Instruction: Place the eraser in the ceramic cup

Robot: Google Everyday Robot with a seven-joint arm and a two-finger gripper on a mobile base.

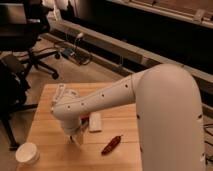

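The white ceramic cup (pixel 27 152) stands at the front left corner of the wooden table (pixel 50 125). My gripper (pixel 75 138) hangs from the white arm (pixel 100 102) over the middle of the table, pointing down, to the right of the cup and apart from it. It is just left of a white rectangular block (pixel 95 121). The eraser does not show; it may be hidden by the gripper or the arm.
A red chili-shaped thing (pixel 111 145) lies on the table right of the gripper. A sliver of orange-red (pixel 84 118) shows behind the arm. Black office chairs (pixel 20 45) stand left of the table. A low ledge with cables runs along the back.
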